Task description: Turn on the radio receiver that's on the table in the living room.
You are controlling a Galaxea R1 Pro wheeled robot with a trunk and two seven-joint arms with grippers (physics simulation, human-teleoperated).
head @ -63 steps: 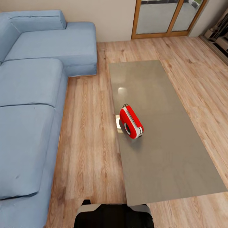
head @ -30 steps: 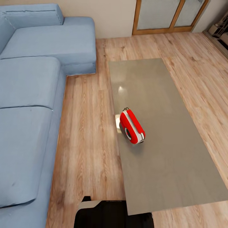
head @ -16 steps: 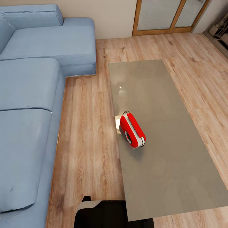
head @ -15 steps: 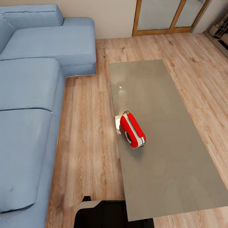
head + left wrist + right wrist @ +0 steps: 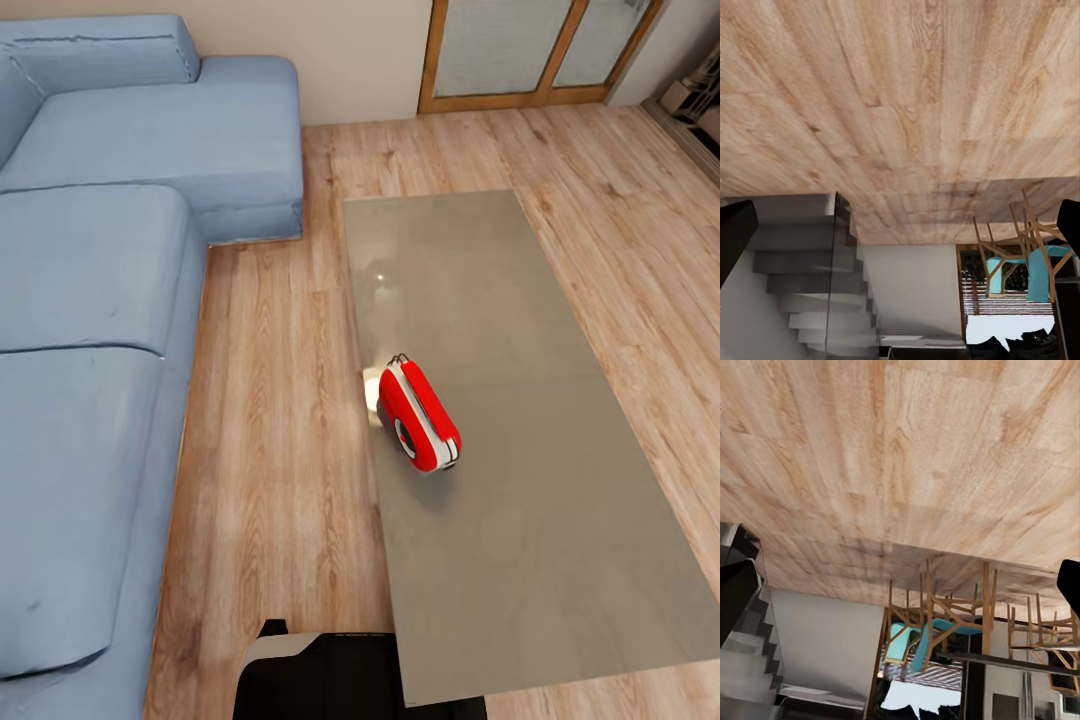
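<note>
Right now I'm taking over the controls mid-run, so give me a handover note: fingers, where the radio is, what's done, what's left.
Left gripper: fingers spread wide at the wrist view's edges, nothing between them, wood floor beyond.
Right gripper: the same, open and holding nothing.
Radio: upright on the table, near the long edge facing the sofa, handle up, dial side toward the sofa.
Done: the robot stands at the table's near end with the radio ahead in the head view.
Left: bring an arm over the table and switch the radio on; nothing touches it yet.
</note>
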